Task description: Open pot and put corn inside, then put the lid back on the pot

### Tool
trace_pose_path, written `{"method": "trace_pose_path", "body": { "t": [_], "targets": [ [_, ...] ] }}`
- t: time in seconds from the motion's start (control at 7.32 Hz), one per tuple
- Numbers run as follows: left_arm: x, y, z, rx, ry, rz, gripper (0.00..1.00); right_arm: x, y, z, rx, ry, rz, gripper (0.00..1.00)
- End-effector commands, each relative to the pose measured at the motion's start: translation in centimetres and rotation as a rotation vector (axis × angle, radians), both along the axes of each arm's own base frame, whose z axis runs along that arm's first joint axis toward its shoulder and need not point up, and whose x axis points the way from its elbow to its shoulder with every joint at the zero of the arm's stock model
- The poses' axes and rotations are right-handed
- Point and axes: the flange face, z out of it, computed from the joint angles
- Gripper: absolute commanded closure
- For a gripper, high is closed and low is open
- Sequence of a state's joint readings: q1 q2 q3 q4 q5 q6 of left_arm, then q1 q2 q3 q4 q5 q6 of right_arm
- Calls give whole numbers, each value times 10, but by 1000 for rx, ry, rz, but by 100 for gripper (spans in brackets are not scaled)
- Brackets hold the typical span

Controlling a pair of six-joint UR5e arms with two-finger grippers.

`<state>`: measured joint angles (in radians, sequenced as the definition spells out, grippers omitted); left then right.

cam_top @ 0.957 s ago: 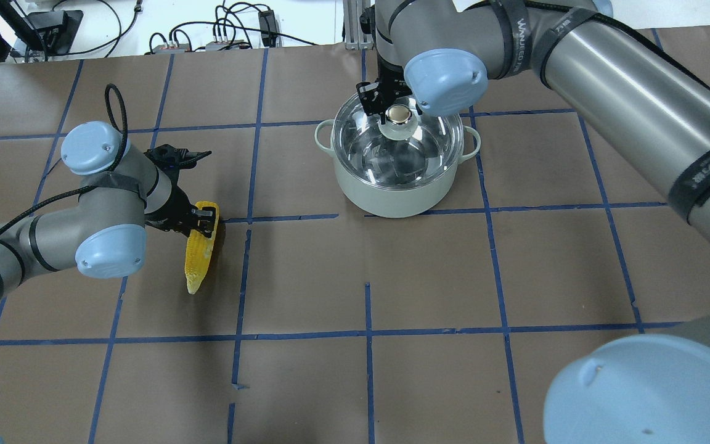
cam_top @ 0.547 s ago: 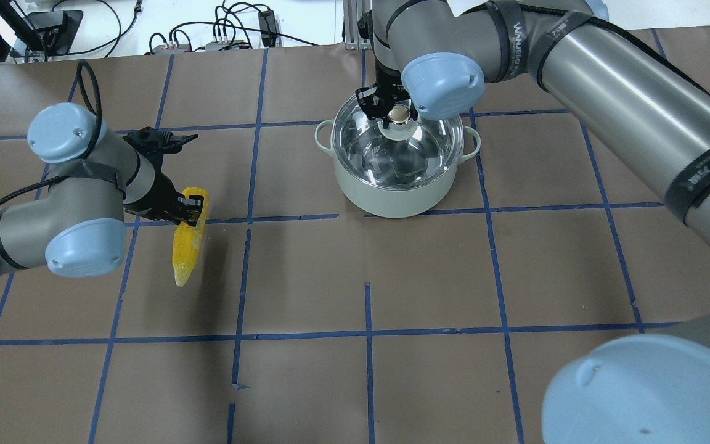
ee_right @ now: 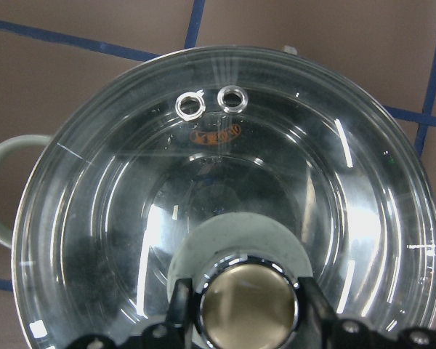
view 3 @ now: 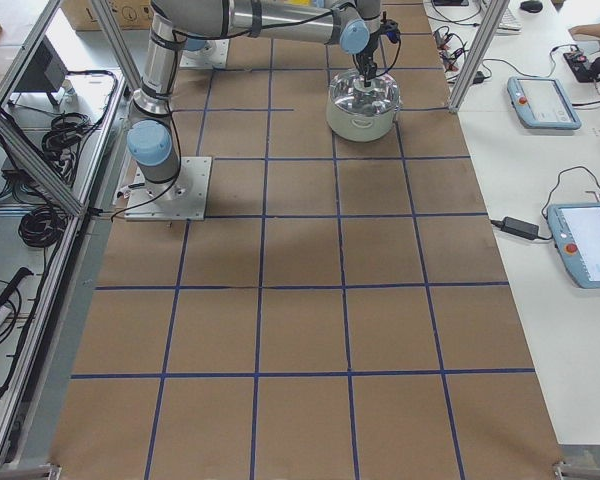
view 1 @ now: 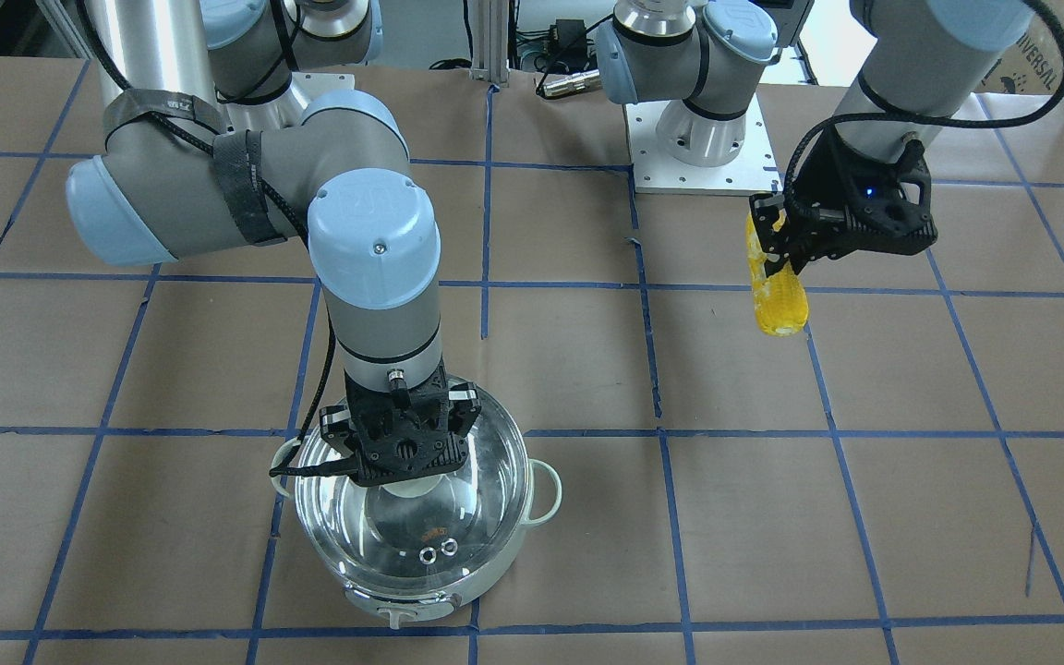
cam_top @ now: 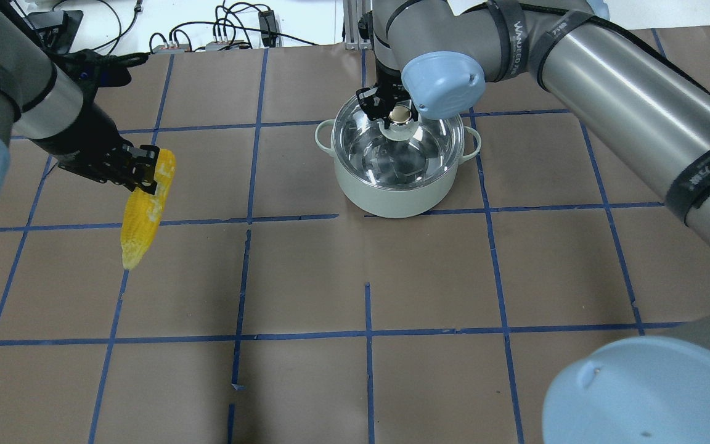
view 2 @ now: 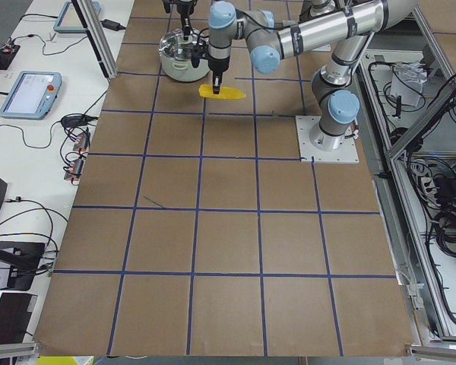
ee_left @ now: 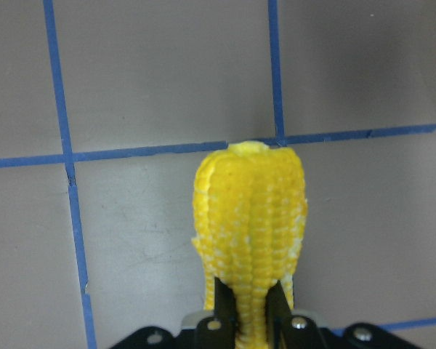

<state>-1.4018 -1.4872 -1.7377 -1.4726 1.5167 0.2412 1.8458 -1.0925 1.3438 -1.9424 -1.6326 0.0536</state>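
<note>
The pot (cam_top: 392, 198) stands at the table's far middle with the glass lid (cam_top: 420, 154) on it. It also shows in the front view (view 1: 506, 554) and the right wrist view (ee_right: 3, 189). My right gripper (cam_top: 398, 114) is down over the lid's brass knob (ee_right: 248, 305), with a finger tight against each side of it. My left gripper (cam_top: 145, 168) is shut on the thick end of the yellow corn (cam_top: 141, 219). It holds the corn clear above the table at the left, tip hanging down. The corn also shows in the left wrist view (ee_left: 251, 218) and the front view (view 1: 777, 296).
Brown paper with a blue tape grid covers the table (cam_top: 367, 277). The left arm's white base plate (view 1: 698, 157) lies behind the corn in the front view. Cables and power bricks (cam_top: 225, 37) lie along the far edge. My right arm's elbow (cam_top: 651, 394) fills the near right corner.
My left gripper has lifted the corn off the table and carried it up and to the left. My right gripper has settled onto the lid's knob. The pot and lid have not moved.
</note>
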Motion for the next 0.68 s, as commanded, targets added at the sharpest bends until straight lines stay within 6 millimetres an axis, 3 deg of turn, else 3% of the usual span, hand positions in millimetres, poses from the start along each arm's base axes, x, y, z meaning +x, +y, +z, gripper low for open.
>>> {"method": "trace_pose_path", "body": {
  "t": [0.0,0.27,0.55],
  "targets": [
    [-3,6,24,8,4,-6,99,-4,2,17,-2,4,-4,67],
    [-7,13,34,-13,21,-8,99,-21,1,54,20,15,-18,67],
    [-9,18,39,-18,39,-5,99,-80,-19,118,21,10,-88,67]
  ]
}}
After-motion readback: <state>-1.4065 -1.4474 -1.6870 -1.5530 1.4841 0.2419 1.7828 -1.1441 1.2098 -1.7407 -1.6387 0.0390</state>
